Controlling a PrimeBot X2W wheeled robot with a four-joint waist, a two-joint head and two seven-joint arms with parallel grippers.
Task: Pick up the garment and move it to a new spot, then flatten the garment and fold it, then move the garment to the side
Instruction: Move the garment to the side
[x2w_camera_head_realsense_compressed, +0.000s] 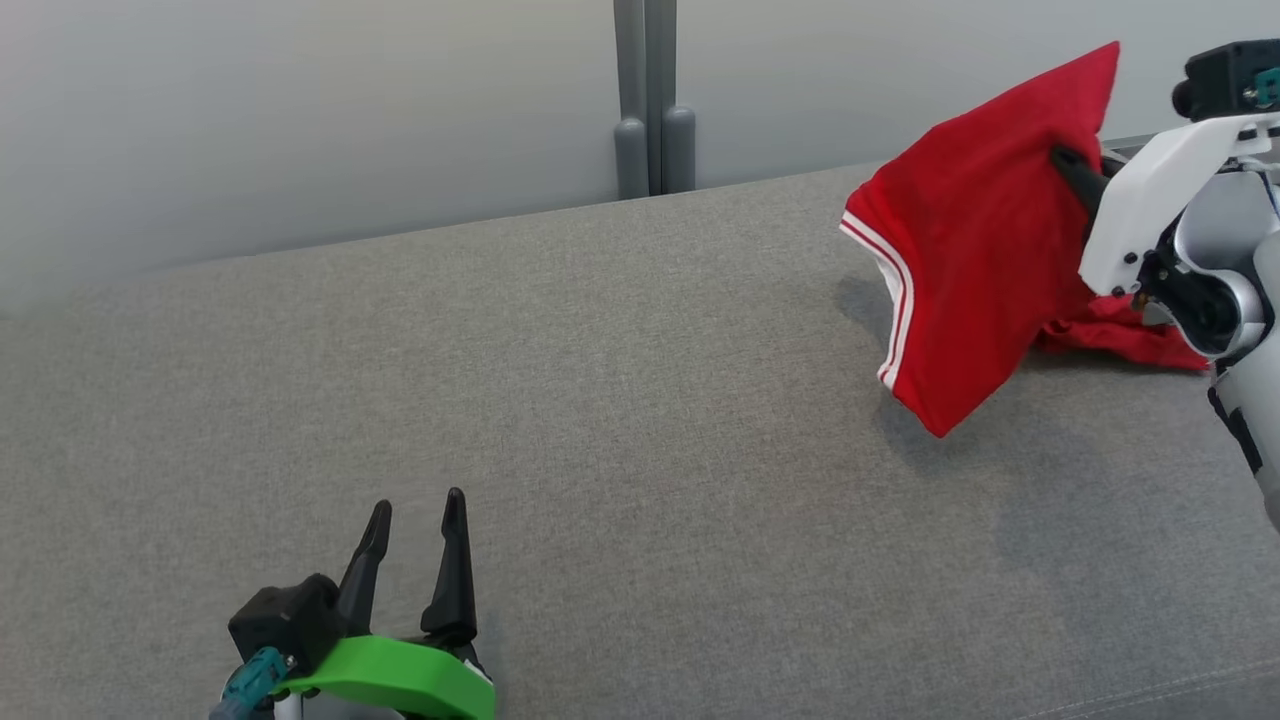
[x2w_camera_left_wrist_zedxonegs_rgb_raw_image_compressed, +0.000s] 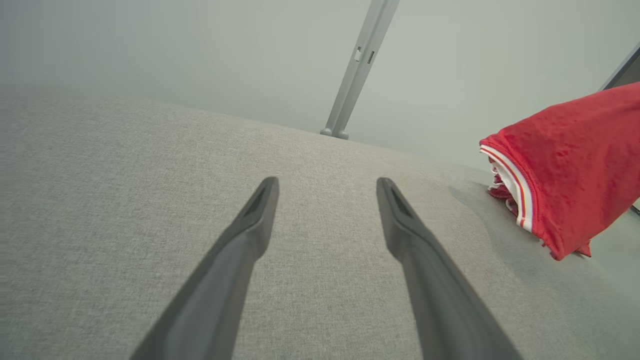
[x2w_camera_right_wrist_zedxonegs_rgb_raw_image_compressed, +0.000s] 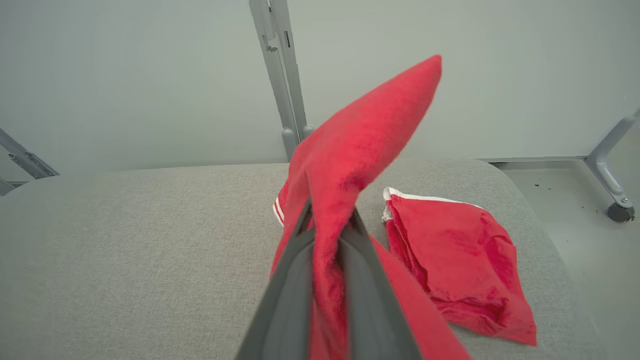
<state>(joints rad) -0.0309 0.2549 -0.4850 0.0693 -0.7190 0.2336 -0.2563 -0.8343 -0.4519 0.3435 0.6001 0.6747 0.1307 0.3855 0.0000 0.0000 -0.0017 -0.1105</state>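
The garment (x2w_camera_head_realsense_compressed: 965, 250) is red with white stripes along its hem. My right gripper (x2w_camera_head_realsense_compressed: 1068, 165) is shut on its cloth and holds it above the grey cushion (x2w_camera_head_realsense_compressed: 600, 400) at the far right. In the right wrist view the cloth (x2w_camera_right_wrist_zedxonegs_rgb_raw_image_compressed: 350, 150) is pinched between my right gripper's (x2w_camera_right_wrist_zedxonegs_rgb_raw_image_compressed: 327, 222) fingers, and another red cloth lies folded on the cushion to the right. My left gripper (x2w_camera_head_realsense_compressed: 415, 510) stands open over the cushion's near left, well apart from the garment. The left wrist view shows its gripper (x2w_camera_left_wrist_zedxonegs_rgb_raw_image_compressed: 327, 187) with spread fingers and the garment (x2w_camera_left_wrist_zedxonegs_rgb_raw_image_compressed: 575, 165) at the right.
A grey metal post (x2w_camera_head_realsense_compressed: 650, 100) rises behind the cushion's far edge, before a pale wall. The cushion's right edge (x2w_camera_right_wrist_zedxonegs_rgb_raw_image_compressed: 550, 240) drops to a floor where a frame leg with a caster (x2w_camera_right_wrist_zedxonegs_rgb_raw_image_compressed: 617, 212) stands.
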